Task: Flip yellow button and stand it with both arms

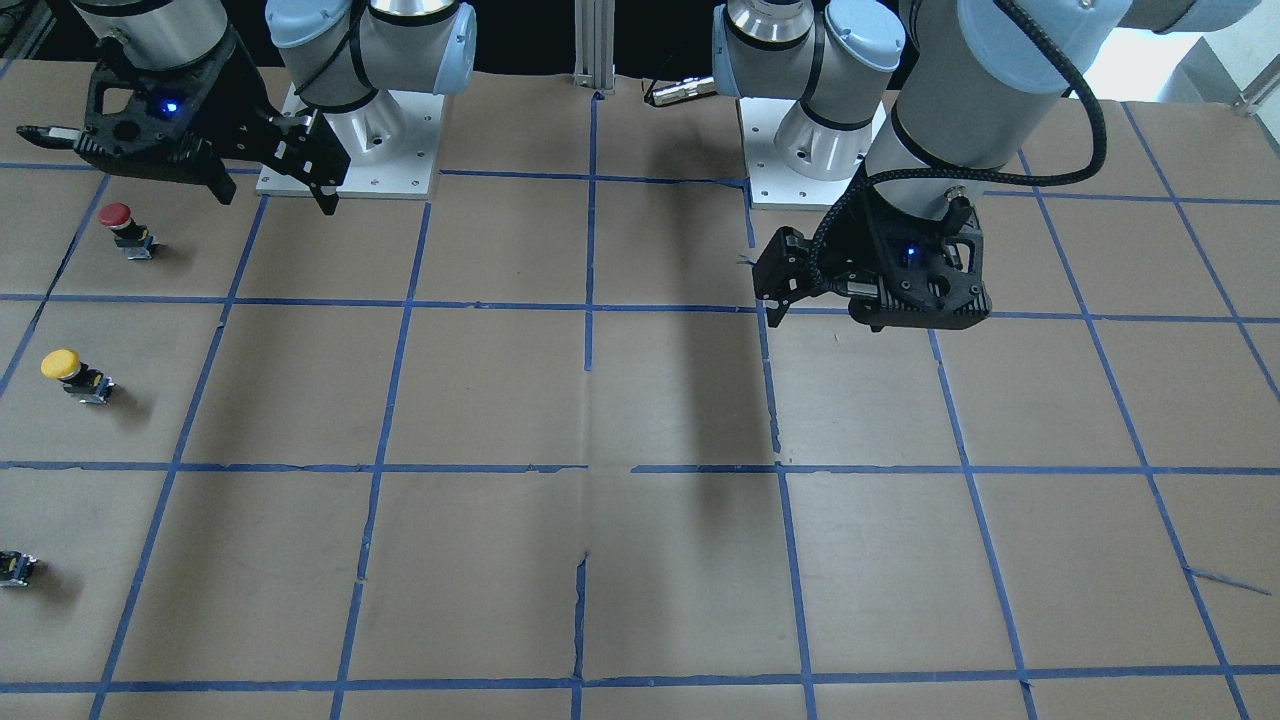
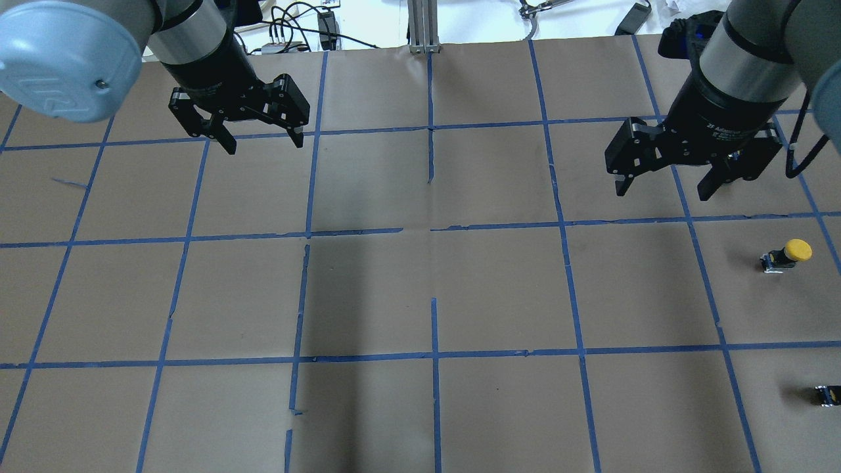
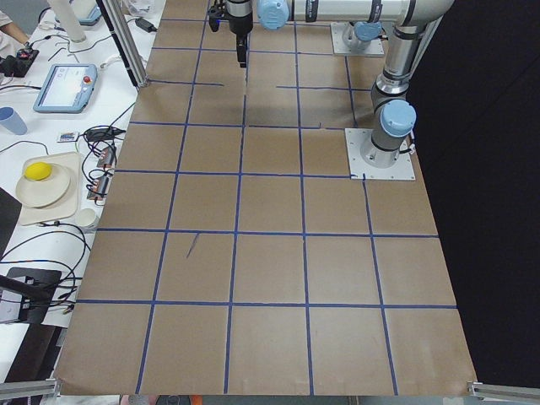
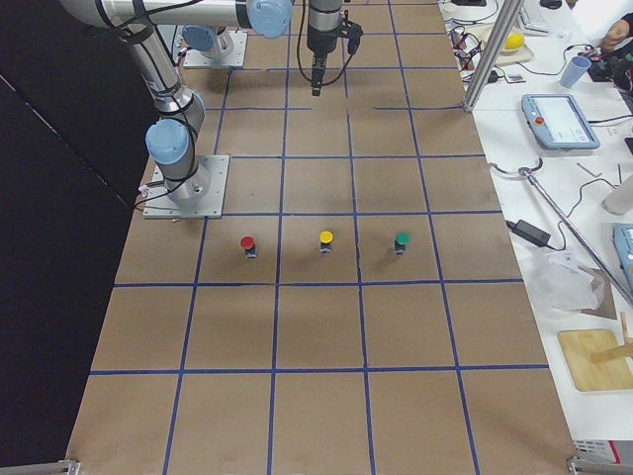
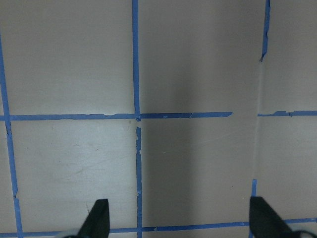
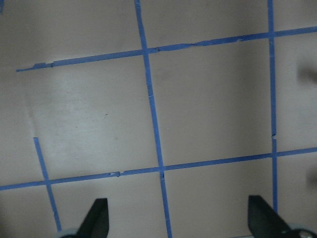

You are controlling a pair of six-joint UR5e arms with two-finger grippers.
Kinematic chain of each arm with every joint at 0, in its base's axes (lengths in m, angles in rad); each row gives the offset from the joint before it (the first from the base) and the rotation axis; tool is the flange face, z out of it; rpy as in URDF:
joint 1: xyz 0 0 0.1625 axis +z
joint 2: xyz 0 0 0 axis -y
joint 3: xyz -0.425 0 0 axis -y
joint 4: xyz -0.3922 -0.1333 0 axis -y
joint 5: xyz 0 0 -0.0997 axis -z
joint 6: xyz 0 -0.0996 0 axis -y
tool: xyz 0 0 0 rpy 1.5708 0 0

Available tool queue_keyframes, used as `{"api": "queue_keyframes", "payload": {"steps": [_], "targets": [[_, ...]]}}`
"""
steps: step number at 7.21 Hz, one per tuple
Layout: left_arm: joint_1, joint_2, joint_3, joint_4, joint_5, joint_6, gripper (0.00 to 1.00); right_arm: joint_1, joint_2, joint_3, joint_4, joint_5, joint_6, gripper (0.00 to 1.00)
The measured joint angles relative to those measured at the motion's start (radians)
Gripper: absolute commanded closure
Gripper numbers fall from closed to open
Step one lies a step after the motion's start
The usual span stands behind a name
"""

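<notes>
The yellow button is on the brown paper at the table's right side, cap above its dark body; it also shows in the overhead view and the exterior right view, where it seems to stand cap up. My right gripper is open and empty, hovering about one grid square behind and inward of the button; it also shows in the front view. My left gripper is open and empty, far off over the table's left half, and also shows in the front view. Both wrist views show only paper and tape between the fingertips.
A red-capped button stands close below the right gripper. A green-capped button stands beyond the yellow one; its dark body is cut by the frame edge. Blue tape grids the paper. Arm base plates sit at the back.
</notes>
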Motion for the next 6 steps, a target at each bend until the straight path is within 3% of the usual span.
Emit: {"api": "queue_keyframes", "payload": {"steps": [4,6], "targets": [[0.002,-0.001,0.001,0.0,0.003,0.0,0.0,0.015,-0.028,0.001,0.042,0.033,0.006,0.0],[0.002,-0.001,-0.001,0.0,0.005,0.0,0.0,0.017,-0.036,0.002,0.043,-0.008,0.009,0.0]]}}
